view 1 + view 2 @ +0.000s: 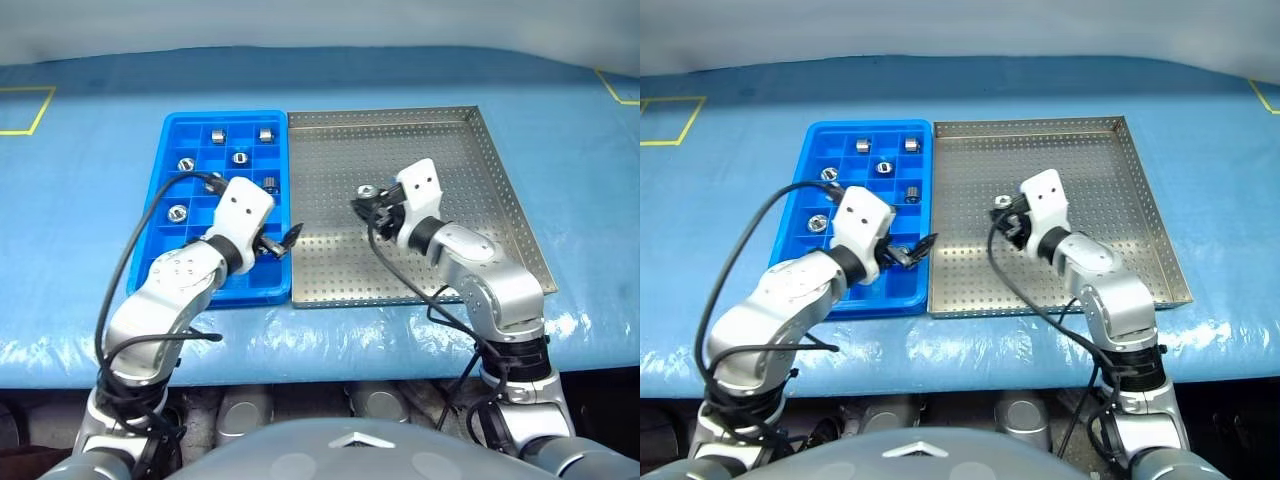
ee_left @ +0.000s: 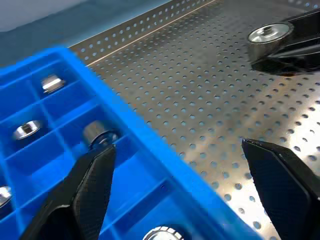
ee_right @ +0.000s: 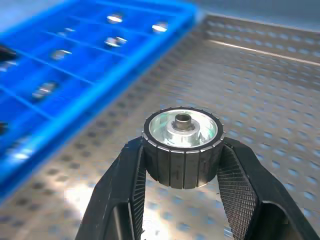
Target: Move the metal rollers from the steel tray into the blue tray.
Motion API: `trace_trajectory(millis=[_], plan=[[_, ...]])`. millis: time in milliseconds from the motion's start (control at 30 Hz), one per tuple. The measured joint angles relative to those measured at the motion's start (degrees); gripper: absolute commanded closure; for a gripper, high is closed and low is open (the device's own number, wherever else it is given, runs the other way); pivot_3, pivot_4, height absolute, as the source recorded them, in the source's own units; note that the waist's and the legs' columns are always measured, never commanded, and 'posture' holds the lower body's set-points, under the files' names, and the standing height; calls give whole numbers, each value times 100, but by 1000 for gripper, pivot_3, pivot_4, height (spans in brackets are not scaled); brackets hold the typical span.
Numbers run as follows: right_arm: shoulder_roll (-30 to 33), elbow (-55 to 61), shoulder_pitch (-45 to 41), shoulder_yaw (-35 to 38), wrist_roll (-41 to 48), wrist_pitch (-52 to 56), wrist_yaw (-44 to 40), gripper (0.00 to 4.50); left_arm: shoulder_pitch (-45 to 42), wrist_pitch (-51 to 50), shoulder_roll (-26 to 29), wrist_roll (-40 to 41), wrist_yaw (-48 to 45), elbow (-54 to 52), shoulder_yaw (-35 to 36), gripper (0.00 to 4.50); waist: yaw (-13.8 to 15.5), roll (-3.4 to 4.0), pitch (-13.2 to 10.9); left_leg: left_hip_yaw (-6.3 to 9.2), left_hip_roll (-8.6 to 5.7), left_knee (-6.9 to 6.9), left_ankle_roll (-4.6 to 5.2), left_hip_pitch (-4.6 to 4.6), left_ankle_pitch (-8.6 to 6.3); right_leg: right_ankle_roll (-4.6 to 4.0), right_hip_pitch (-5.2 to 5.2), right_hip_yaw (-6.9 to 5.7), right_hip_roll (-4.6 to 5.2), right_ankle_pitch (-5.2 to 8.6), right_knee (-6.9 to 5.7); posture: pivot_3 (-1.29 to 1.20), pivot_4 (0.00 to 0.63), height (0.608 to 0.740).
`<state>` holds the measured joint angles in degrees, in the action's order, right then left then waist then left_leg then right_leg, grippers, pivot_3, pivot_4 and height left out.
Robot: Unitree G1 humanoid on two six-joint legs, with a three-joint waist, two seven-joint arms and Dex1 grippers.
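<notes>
Over on the left sits the blue tray, with several metal rollers already sitting one to a compartment. The left gripper hovers over that tray's near right corner, fingers spread wide with nothing between them. Right alongside, rims touching, lies the steel tray, its perforated floor bare. And above its middle, the right gripper is clamped firmly on one roller, held up off the floor.

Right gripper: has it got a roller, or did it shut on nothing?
Shut on a roller. The right gripper has its two black fingers pressed against the roller's ribbed sides, hub hole facing up, above the steel tray.
</notes>
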<state>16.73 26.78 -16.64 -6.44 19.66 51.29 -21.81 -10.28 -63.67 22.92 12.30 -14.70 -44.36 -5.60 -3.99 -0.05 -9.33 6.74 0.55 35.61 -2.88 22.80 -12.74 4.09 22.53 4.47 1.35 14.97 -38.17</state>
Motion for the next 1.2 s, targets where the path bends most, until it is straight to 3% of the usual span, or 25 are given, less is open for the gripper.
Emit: trace_trajectory(millis=[233, 533, 1200], plan=[[-446, 332, -204, -1251, 223, 452, -66, 2804, 71, -606, 2, -181, 473, -325, 436, 74, 108, -2, 0, 2, -1, 16, -2, -4, 1, 13, -10, -5, 1, 1, 1, 70, 150, 740], [-887, -440, -552, -2414, -246, 230, -37, 2804, 169, -856, -46, -272, 703, -386, 472, 74, 203, -4, 1, 7, 1, -4, -6, -4, 4, -15, -1, -14, 3, -12, 2, 100, 150, 740], [-1402, -1488, -841, -2637, -585, -76, -224, 2804, 47, -855, -383, -254, 741, -401, 442, 74, 276, -5, 2, 17, 2, -23, -12, -9, 7, -24, -2, -26, 4, -8, 6, 130, 150, 740]])
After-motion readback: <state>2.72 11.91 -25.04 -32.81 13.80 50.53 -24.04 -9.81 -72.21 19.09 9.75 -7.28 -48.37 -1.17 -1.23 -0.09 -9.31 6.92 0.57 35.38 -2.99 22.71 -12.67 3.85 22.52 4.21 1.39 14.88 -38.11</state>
